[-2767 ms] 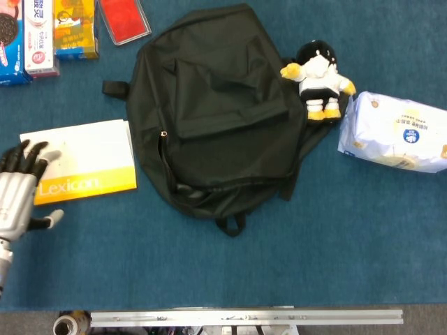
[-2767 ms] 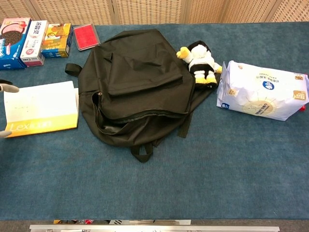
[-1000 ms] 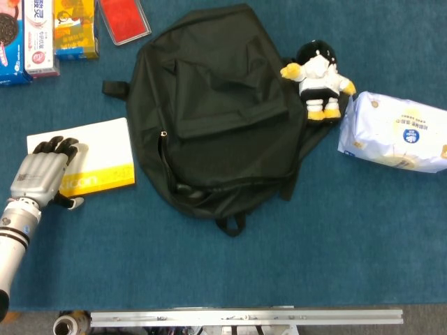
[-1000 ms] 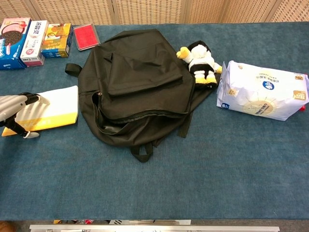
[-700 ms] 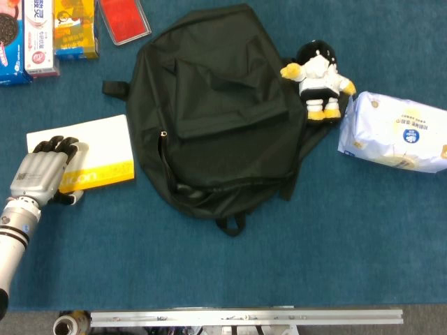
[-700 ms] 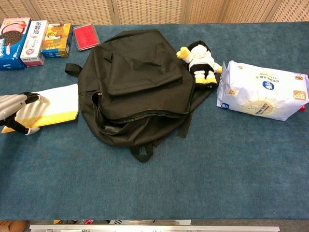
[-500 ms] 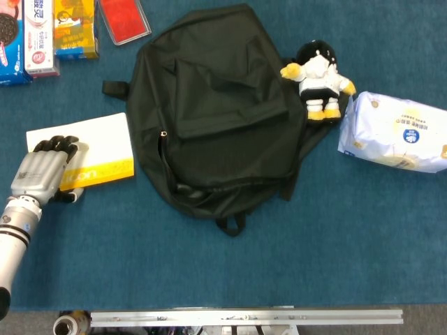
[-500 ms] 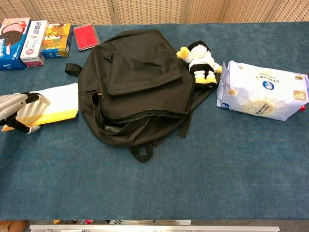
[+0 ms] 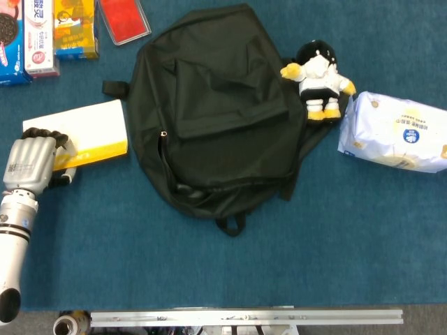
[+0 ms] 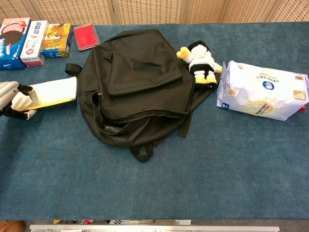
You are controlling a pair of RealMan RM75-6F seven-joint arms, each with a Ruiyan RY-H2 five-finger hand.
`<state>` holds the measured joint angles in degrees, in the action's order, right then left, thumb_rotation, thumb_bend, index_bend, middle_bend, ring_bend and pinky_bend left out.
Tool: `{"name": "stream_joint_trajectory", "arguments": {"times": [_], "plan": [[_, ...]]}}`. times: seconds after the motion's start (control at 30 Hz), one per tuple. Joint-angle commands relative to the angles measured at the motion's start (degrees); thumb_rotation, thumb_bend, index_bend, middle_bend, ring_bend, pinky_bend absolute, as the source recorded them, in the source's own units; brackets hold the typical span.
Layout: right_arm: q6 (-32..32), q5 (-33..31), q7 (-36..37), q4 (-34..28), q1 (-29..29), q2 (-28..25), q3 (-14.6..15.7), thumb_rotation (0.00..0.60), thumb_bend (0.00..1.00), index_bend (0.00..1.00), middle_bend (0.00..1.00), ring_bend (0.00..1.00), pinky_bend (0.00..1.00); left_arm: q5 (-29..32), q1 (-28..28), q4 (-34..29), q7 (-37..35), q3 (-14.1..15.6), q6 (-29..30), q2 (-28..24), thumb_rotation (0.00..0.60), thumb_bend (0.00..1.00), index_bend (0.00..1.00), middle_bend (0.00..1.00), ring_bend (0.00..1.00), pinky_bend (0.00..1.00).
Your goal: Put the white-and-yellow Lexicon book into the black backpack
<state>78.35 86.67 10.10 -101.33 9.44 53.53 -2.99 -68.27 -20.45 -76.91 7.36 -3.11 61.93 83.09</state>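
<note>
The white-and-yellow Lexicon book (image 9: 87, 132) (image 10: 54, 92) is tilted, just left of the black backpack (image 9: 216, 112) (image 10: 137, 79). My left hand (image 9: 31, 164) (image 10: 12, 99) grips the book's left end, fingers over the top and thumb beneath. The backpack lies flat on the blue table, its zip opening (image 10: 130, 121) gaping along the near edge. My right hand does not show in either view.
Snack boxes (image 9: 42, 31) (image 10: 34, 36) and a red tin (image 9: 124, 19) stand at the back left. A black-and-white plush (image 9: 318, 78) (image 10: 199, 60) leans on the backpack's right side. A white tissue pack (image 9: 398, 132) (image 10: 263, 94) lies at the right.
My left hand closed on the book's left end and tilted it. The book has tilted up and moved slightly away from me; the Lexicon title no longer shows.
</note>
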Motion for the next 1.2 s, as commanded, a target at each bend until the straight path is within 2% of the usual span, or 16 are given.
{"name": "stream_joint_trajectory", "arguments": {"times": [0.03, 0.2, 0.37, 0.6, 0.87, 1.2], "plan": [[0.0, -0.1, -0.1, 0.0, 0.0, 0.0, 0.0, 0.600, 0.19, 0.29, 0.29, 0.13, 0.19, -1.0, 0.7, 0.7, 1.5, 0.2, 1.9, 0.6, 0.600, 0.36, 0.52, 0.42, 0.30, 0.22], [-0.3, -0.4, -0.2, -0.2, 0.0, -0.1, -0.1, 0.600, 0.19, 0.29, 0.29, 0.13, 0.19, -2.5, 1.5, 1.6, 4.2, 0.5, 4.8, 1.3, 0.600, 0.36, 0.55, 0.45, 0.33, 0.24], [-0.5, -0.4, -0.4, -0.5, 0.1, 0.0, -0.1, 0.600, 0.19, 0.29, 0.29, 0.13, 0.19, -5.0, 2.1, 3.8, 7.4, 1.1, 8.0, 2.1, 0.600, 0.36, 0.57, 0.49, 0.37, 0.35], [-0.6, -0.6, -0.8, -0.8, 0.2, 0.2, -0.3, 0.600, 0.19, 0.29, 0.29, 0.13, 0.19, -8.5, 3.1, 8.1, 8.9, 1.4, 12.5, 3.2, 0.600, 0.36, 0.60, 0.53, 0.39, 0.42], [-1.1, -0.9, -1.7, -1.4, 0.6, 0.6, -0.5, 0.600, 0.19, 0.29, 0.29, 0.13, 0.19, -11.4, 3.8, 12.5, 5.6, 1.4, 14.9, 4.4, 0.600, 0.36, 0.68, 0.53, 0.39, 0.43], [-2.0, -0.8, -4.1, -2.9, 1.6, 0.9, -0.9, 0.600, 0.19, 0.29, 0.29, 0.13, 0.19, -17.5, 4.4, 20.4, -0.7, 0.9, 22.8, 6.2, 0.600, 0.36, 0.70, 0.55, 0.41, 0.46]]}}
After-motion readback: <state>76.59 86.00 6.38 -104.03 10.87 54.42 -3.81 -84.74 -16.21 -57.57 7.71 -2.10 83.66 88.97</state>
